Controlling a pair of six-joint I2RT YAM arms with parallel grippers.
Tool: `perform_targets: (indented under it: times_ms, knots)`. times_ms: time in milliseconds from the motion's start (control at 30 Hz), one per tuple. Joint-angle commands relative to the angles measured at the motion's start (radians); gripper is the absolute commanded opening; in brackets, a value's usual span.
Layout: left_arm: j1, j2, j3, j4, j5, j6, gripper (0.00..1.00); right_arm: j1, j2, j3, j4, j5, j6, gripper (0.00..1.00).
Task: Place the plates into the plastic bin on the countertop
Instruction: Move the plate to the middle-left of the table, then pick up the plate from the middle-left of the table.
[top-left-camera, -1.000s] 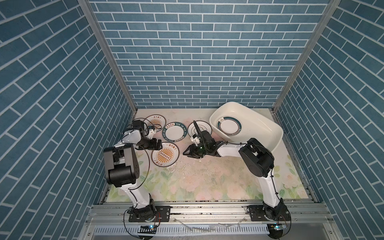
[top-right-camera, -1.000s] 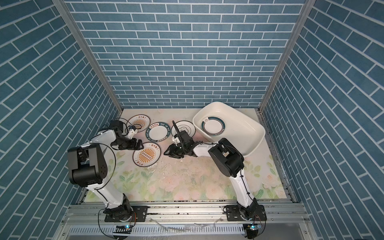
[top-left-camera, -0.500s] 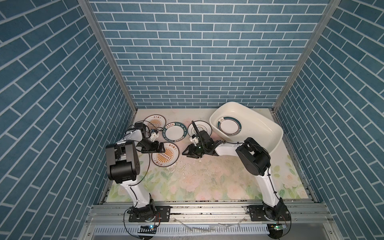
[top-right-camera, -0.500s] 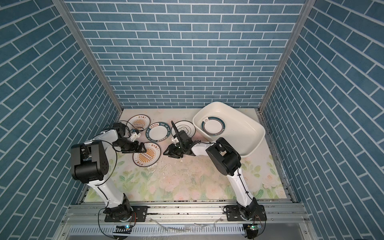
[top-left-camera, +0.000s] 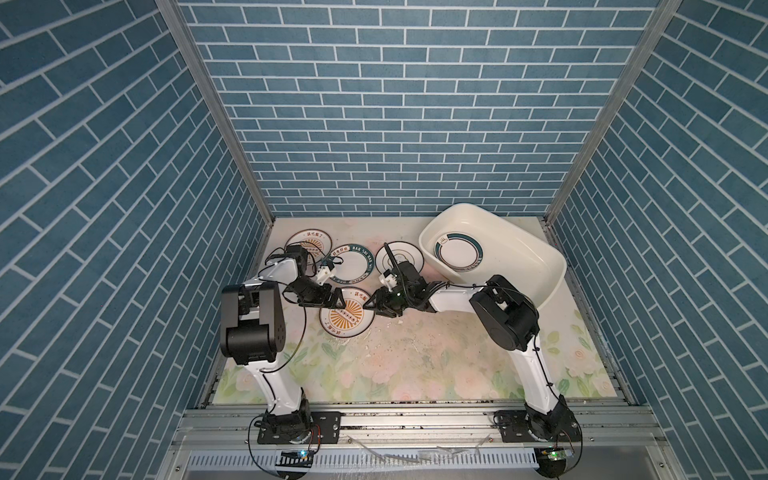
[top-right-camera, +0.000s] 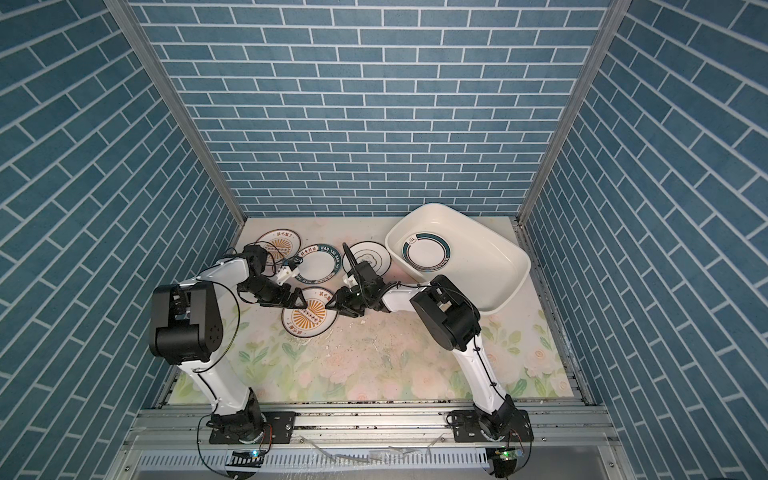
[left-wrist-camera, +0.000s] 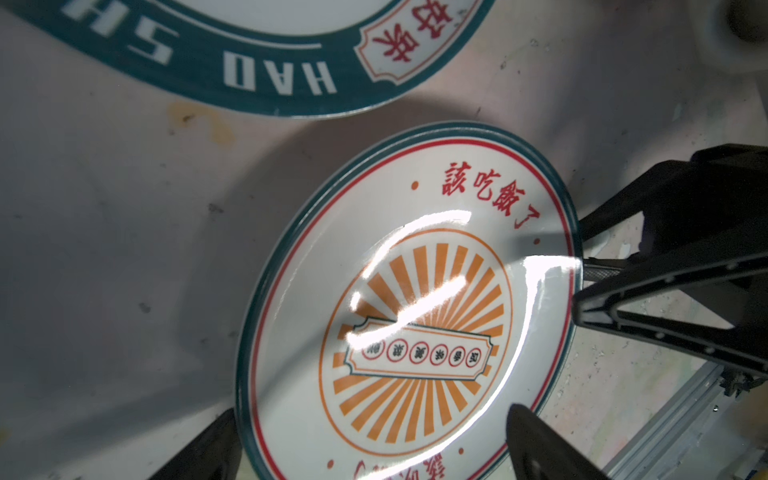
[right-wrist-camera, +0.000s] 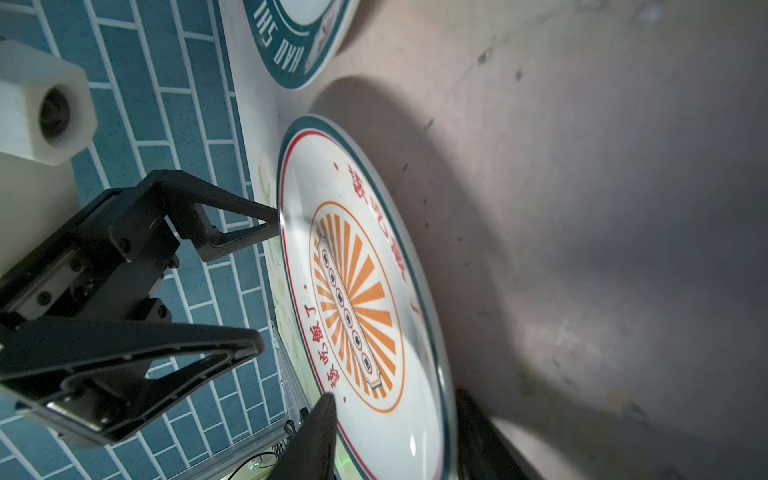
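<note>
A white plate with an orange sunburst centre (top-left-camera: 347, 318) (top-right-camera: 309, 318) (left-wrist-camera: 415, 324) (right-wrist-camera: 357, 299) lies mid-countertop (top-left-camera: 415, 365). My right gripper (top-left-camera: 368, 305) (right-wrist-camera: 395, 403) is part open at its right rim, one finger over the face and one beneath. My left gripper (top-left-camera: 338, 301) (left-wrist-camera: 374, 432) stands wide open at the opposite rim, its fingertips straddling the edge. The cream plastic bin (top-left-camera: 519, 249) at the back right holds a plate with a green partial ring (top-left-camera: 457, 254). Behind lie a green-lettered plate (top-left-camera: 351, 264), a quatrefoil plate (top-left-camera: 399, 258) and another sunburst plate (top-left-camera: 307, 243), partly hidden by my arms.
Blue brick-patterned walls close the countertop in on three sides. A metal rail (top-left-camera: 395, 419) with both arm bases runs along the front edge. White crumbs and scuffs (top-left-camera: 399, 345) dot the floral surface in front of the plates.
My left gripper has moved right, from beside the lettered plate up to the sunburst plate's left rim, staying open. The right gripper has kept its place, and the plate has slid right so that its rim lies between the fingers.
</note>
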Motion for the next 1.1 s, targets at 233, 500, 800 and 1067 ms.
perform_targets:
  times_ms: [233, 500, 800, 1067]
  knots:
    - [-0.024, -0.092, -0.033, -0.034, -0.034, 0.019, 1.0, 0.008, 0.02, -0.077, 0.084, -0.002, 0.079, 0.47]
    - [-0.019, -0.188, -0.077, -0.038, -0.066, 0.029, 1.0, 0.006, 0.018, -0.095, 0.09, -0.006, 0.077, 0.47]
    - [-0.019, -0.156, -0.1, -0.053, -0.123, 0.004, 0.99, 0.004, 0.0, -0.111, 0.093, -0.043, 0.071, 0.46]
    - [-0.019, -0.105, -0.093, -0.068, -0.096, 0.006, 0.97, 0.002, 0.007, -0.095, 0.088, -0.095, 0.071, 0.46]
